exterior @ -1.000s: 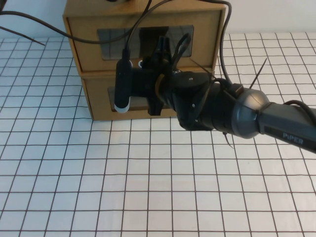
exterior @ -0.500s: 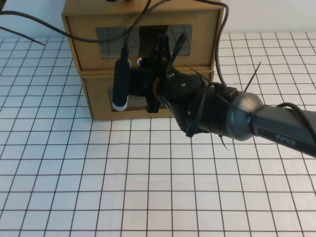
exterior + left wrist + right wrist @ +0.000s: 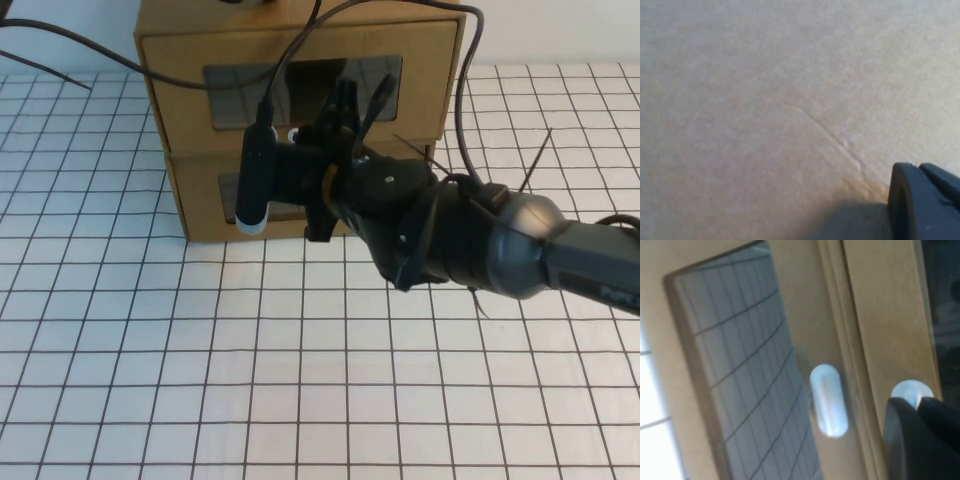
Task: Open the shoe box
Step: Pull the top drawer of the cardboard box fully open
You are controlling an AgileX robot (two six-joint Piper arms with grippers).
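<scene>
Right gripper (image 3: 916, 406), fingers drawn together on the white pull (image 3: 910, 389) of the upper of 2 drawers, meets the shoe box (image 3: 420, 60) at the table's (image 3: 300, 400) far side. The left gripper (image 3: 919, 175) appears only in its own view, close against plain cardboard. A straight, level draw toward the robot should slide the drawer without dragging the box, and while the lower drawer's oval pull (image 3: 828, 400) sits just beside the seam, open tabletop lies in front.

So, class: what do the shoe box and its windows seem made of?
Shoe box: cardboard, by its matt brown face. Windows: probably clear plastic film, glossy, mirroring the gridded table. Right gripper is closed on the upper drawer's pull at the box front; left gripper is close to cardboard.
</scene>
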